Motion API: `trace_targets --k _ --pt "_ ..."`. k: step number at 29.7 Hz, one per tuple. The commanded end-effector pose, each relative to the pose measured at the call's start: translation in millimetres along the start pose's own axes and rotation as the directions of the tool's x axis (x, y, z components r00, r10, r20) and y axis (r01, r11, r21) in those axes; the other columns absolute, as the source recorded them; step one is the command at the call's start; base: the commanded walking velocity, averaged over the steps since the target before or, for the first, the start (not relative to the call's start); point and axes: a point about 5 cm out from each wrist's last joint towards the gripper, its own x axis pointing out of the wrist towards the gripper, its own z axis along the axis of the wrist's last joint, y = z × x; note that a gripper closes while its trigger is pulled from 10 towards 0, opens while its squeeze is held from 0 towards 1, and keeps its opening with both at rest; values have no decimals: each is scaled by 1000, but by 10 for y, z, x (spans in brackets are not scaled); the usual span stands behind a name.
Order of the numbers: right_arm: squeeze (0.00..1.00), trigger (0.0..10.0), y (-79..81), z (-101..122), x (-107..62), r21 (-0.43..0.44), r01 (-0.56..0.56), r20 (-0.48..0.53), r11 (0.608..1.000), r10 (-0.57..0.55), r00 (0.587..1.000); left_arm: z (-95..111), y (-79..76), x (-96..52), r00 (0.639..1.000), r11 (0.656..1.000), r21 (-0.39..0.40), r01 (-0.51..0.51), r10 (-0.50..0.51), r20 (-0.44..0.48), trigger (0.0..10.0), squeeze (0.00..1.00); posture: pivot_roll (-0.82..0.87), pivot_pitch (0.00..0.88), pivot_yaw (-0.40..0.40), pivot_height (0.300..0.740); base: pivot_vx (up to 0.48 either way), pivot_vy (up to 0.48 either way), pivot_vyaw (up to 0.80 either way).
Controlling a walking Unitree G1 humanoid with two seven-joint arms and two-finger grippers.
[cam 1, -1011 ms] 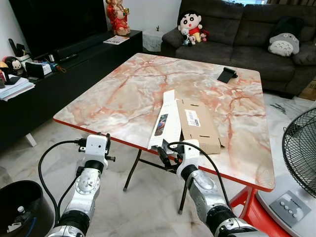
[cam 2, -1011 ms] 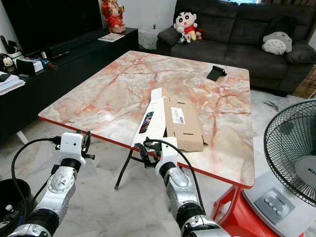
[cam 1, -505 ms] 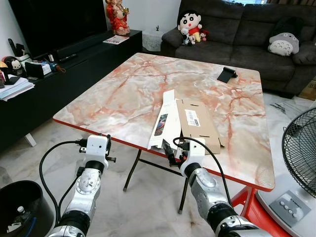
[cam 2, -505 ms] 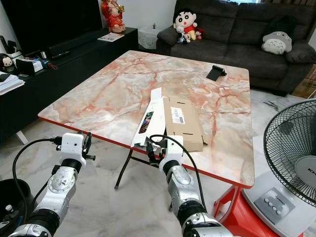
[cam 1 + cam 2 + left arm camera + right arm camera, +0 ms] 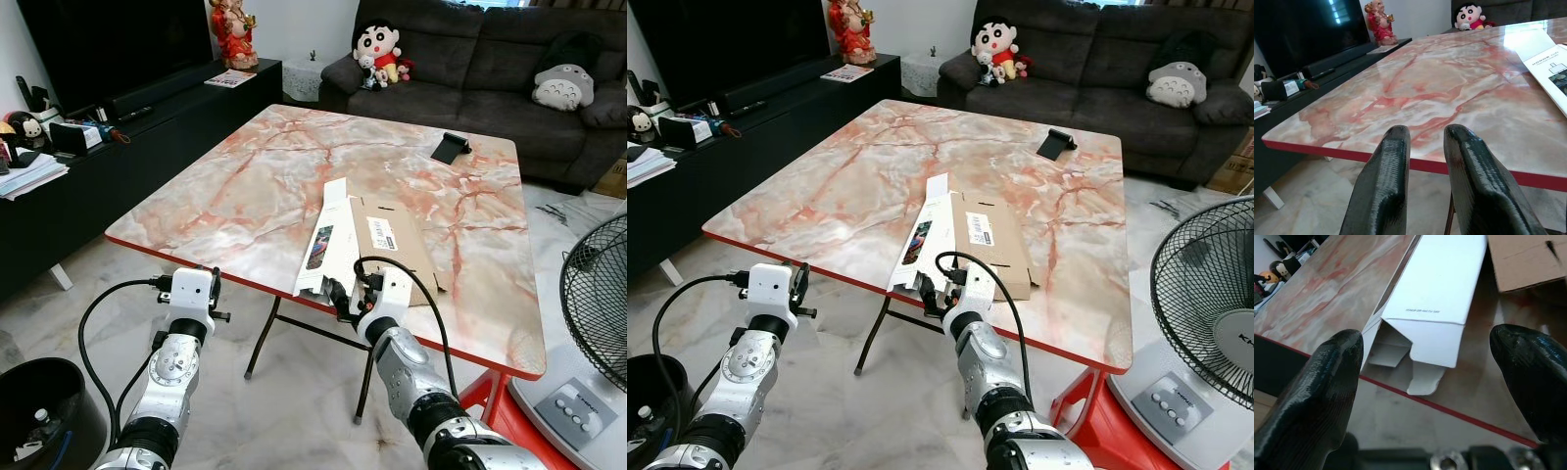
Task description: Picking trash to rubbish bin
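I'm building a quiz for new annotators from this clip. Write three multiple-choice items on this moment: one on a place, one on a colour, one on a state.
1. Where does the white box lie?
A. on the sofa
B. on the marble table, its open end at the near edge
C. on the floor

2. What colour is the table's edge trim?
A. red
B. blue
C. green

3. How are the right gripper's fingers?
A. shut on the white box
B. shut on nothing
C. open, just short of the box's open end

Answers: 1 B, the head views show it beside the brown cardboard box on the tabletop. 2 A, a red band rims it. 3 C, the right wrist view shows both fingers wide apart.
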Motion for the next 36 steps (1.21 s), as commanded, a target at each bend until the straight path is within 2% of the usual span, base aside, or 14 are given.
trace_targets --k 1,13,20,31,36 --pt "0 10000 52 54 36 0 -15 2 1000 15 1000 -5 -16 12 1000 1000 0 16 -16 -15 10000 0 43 0 -21 740 0 0 0" --pt "0 10000 136 2 50 9 -33 -15 999 33 999 32 -29 35 1000 1000 -10 23 -23 -5 10000 0 65 0 -18 740 0 0 0" --pt "0 10000 130 -21 46 -3 -9 -19 1000 8 1000 35 -21 29 999 999 0 35 -35 -4 10000 0 68 0 -10 740 0 0 0" --pt "0 10000 148 -27 57 24 -4 -27 1000 5 1000 30 -42 18 999 999 0 44 -44 -8 10000 0 79 0 -10 740 0 0 0" --pt "0 10000 197 -8 77 75 -16 -20 997 18 1000 33 -56 20 999 999 -3 48 -48 -7 10000 0 80 0 -9 740 0 0 0"
